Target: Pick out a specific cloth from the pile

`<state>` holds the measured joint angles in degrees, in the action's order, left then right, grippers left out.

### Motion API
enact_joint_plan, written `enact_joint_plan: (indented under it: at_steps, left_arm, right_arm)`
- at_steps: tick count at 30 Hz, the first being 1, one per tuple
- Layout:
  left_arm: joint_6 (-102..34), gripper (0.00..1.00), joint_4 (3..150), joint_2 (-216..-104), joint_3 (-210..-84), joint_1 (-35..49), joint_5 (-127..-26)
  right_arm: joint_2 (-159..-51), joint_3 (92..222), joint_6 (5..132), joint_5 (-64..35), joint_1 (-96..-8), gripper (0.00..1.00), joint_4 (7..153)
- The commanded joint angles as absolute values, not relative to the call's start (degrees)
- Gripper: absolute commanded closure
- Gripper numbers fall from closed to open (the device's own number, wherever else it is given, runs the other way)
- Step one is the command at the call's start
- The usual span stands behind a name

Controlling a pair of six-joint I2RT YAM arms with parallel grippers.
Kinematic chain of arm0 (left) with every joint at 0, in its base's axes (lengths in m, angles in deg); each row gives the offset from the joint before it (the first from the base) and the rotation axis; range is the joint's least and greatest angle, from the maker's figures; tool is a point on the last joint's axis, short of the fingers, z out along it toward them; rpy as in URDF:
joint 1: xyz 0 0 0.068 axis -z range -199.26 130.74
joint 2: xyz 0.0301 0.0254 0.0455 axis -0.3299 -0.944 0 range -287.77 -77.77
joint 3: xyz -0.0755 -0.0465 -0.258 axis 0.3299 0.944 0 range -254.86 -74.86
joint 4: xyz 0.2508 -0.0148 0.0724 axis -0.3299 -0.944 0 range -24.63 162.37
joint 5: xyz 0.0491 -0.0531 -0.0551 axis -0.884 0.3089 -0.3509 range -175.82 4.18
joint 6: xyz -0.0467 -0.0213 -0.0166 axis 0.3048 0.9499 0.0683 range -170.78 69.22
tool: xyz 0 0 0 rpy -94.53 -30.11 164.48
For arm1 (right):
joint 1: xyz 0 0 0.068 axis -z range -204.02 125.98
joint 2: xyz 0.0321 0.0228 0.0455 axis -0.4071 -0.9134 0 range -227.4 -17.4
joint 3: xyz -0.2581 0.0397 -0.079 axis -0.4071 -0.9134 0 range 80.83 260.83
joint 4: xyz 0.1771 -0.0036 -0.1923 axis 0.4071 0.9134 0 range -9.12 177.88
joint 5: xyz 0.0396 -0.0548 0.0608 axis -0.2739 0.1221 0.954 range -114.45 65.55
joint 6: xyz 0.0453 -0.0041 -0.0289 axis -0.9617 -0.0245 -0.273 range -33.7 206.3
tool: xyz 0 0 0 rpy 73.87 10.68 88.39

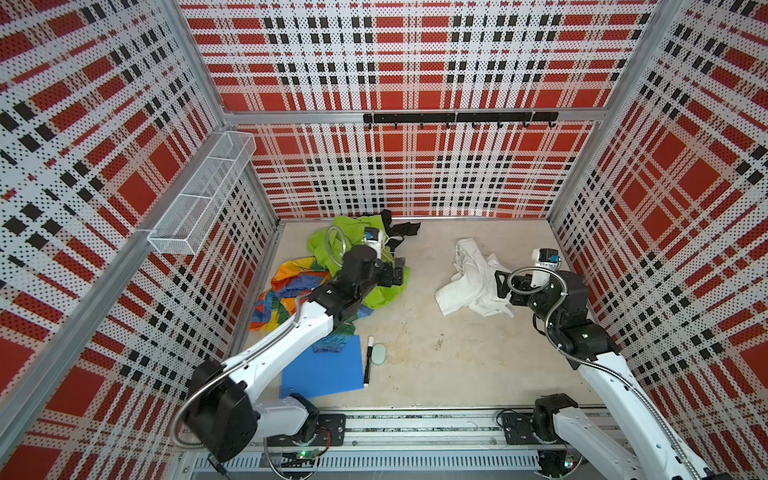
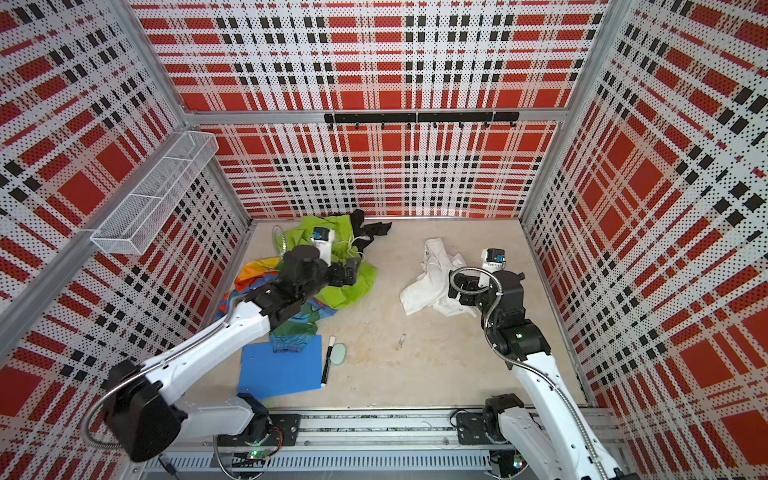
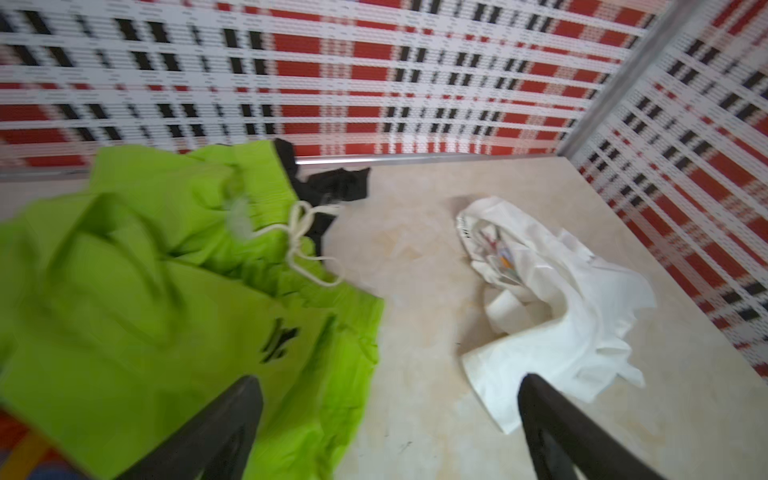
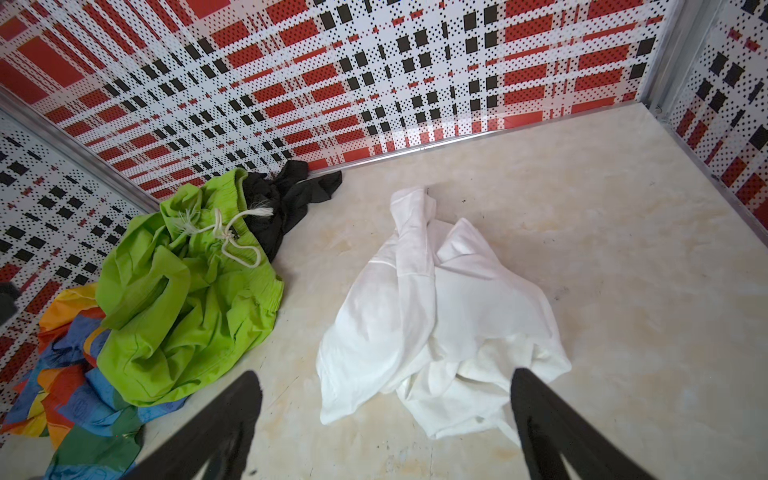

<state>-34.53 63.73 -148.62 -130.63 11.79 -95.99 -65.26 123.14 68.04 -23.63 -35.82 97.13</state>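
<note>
Top views, cloth (image 1: 469, 282): white and crumpled on the worktop (image 1: 457, 353), right of centre and well apart from the pile (image 1: 324, 282); both top views show this (image 2: 432, 282).
Top views, pile: in the far-left corner. A green garment (image 1: 382, 291) lies on top, a black garment (image 1: 399, 227) lies against the back wall, rainbow fabric (image 1: 286, 286) lies toward the left wall, and teal knit (image 1: 330, 343) lies at the near end on a blue sheet (image 1: 328, 374).
Top views, beside the sheet: a marker (image 1: 368, 361) and a pale oval disc (image 1: 379, 352).
Top views, left jaws: above the green garment.
Top views, right jaws: at the cloth's right edge; I cannot tell whether they touch it.
Left wrist, left jaws: spread wide, nothing between the 2 dark fingers (image 3: 224, 428).
Left wrist, scene: the green garment (image 3: 166, 291) is blurred and has a white drawstring (image 3: 299, 232), with the black garment (image 3: 332, 187) behind it. The cloth (image 3: 561, 316) lies apart on bare worktop (image 3: 415, 249).
Right wrist, right jaws: spread wide and empty; 1 finger (image 4: 540, 415) is in front of the cloth's near edge.
Right wrist, cloth (image 4: 436, 311): heaped straight ahead, with bare worktop (image 4: 299, 299) between it and the green garment (image 4: 187, 311).
</note>
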Motion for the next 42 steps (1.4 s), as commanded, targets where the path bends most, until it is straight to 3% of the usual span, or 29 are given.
enact_joint_plan:
  at_steps: [1, 4, 11, 19, 25, 42]
  left_arm:
    - [-34.81, 0.01, 66.28, -143.94, -125.33, 5.77, -96.83]
    - [-34.29, 0.01, 69.31, -140.54, -119.54, -1.07, -97.11]
    - [-34.54, 0.01, 77.89, -136.25, -108.53, -13.93, -94.70]
    - [-41.89, 0.01, 97.11, -140.29, -98.07, -14.89, -101.36]
    - [-46.66, 0.01, 111.46, -148.13, -94.63, -15.21, -101.67]
    - [-51.02, 0.01, 148.92, -168.99, -87.65, -18.98, -88.95]
  right_arm:
    - [-65.66, 122.14, 69.43, -23.66, -35.89, 0.00, 89.44]
    - [-65.39, 118.49, 70.88, -22.13, -35.89, 0.00, 83.22]
    - [-63.47, 110.35, 76.13, -29.61, -35.86, 0.00, 72.95]
    - [-66.05, 107.56, 79.04, -39.30, -35.65, 0.00, 71.37]
    - [-67.75, 103.48, 81.47, -38.79, -32.42, 0.00, 65.59]
    - [-80.14, 95.89, 83.38, -38.56, -26.14, 0.00, 40.93]
